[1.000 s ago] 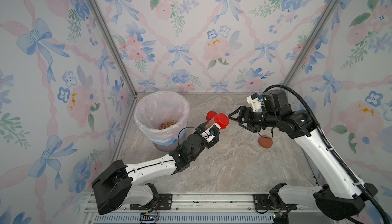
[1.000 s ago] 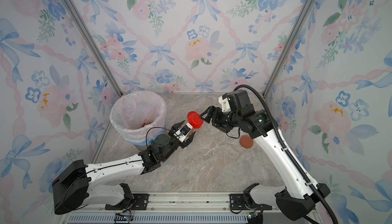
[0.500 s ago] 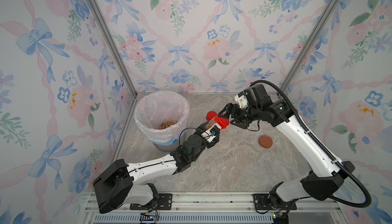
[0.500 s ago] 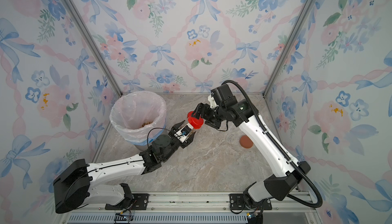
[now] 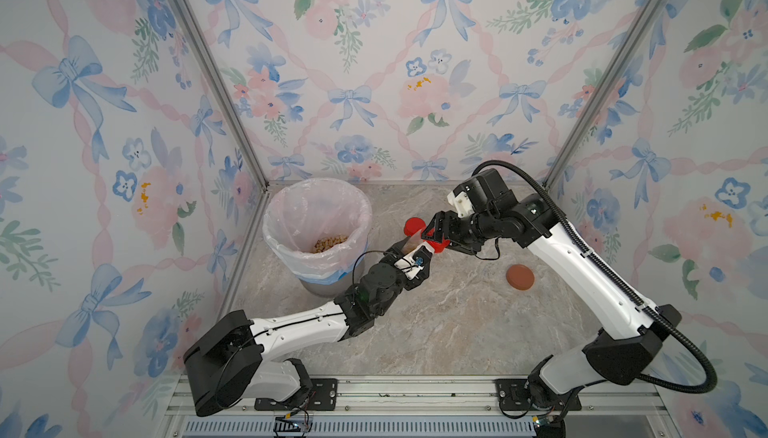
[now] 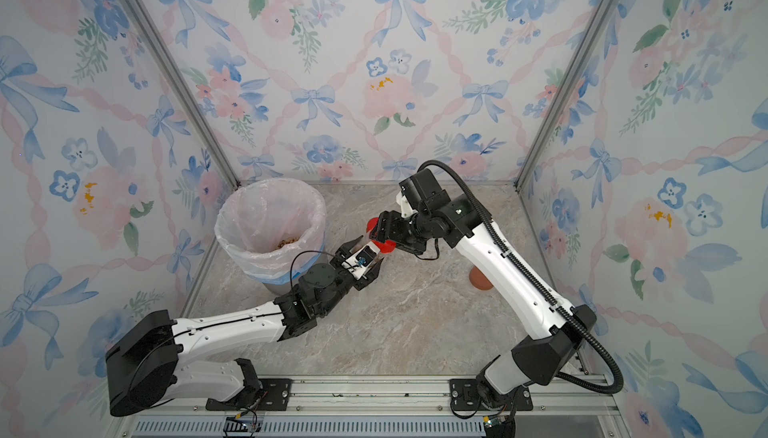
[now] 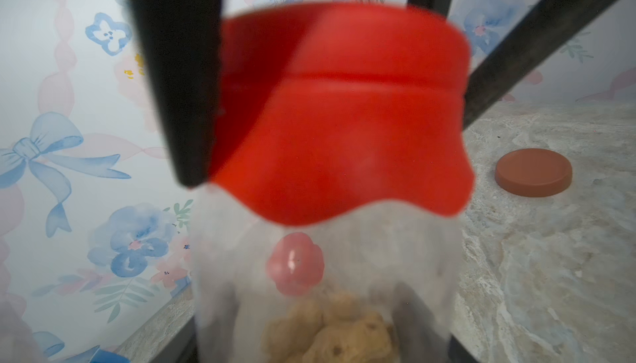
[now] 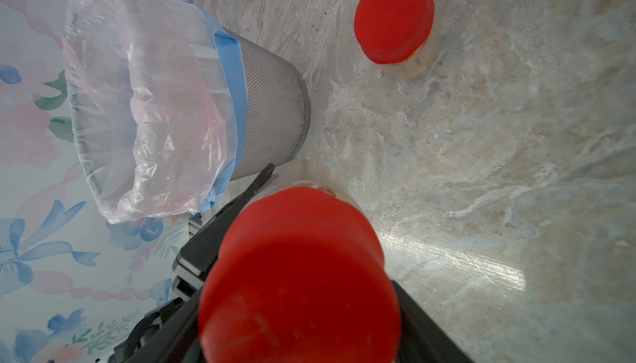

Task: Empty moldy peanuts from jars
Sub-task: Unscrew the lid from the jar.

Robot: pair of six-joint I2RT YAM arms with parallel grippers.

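- Holding a slim jar [image 7: 327, 268] by its clear body, your left pincer [image 5: 413, 255] is clamped around it. The jar is lifted off the table [image 5: 436, 332] and tilted, with its cap end toward your right pincer [image 5: 438, 237].
- The right pincer's fingers press on opposite sides of the red lid [image 7: 344, 110]. Treat it as clamped on that lid.
- Expect the jar to be light, with a smooth wall that is probably slippery. It may spin inside the left pincer when the lid is twisted, so keep that grip firm and on the body, clear of the lid.
- Take the lid by its straight side wall. It looks stiff enough to bear the squeeze.
- The peanuts [image 7: 330, 333] lie loose at the end of the jar nearest the left pincer and will pour freely. Keep the mouth raised until it is over the bin [image 5: 286, 207], which stands just beside the left pincer.
- A second jar [image 8: 394, 17] stands capped on the table near the right pincer, on the side away from its arm.
- A brown lid [image 5: 520, 277] lies well apart from the right pincer.
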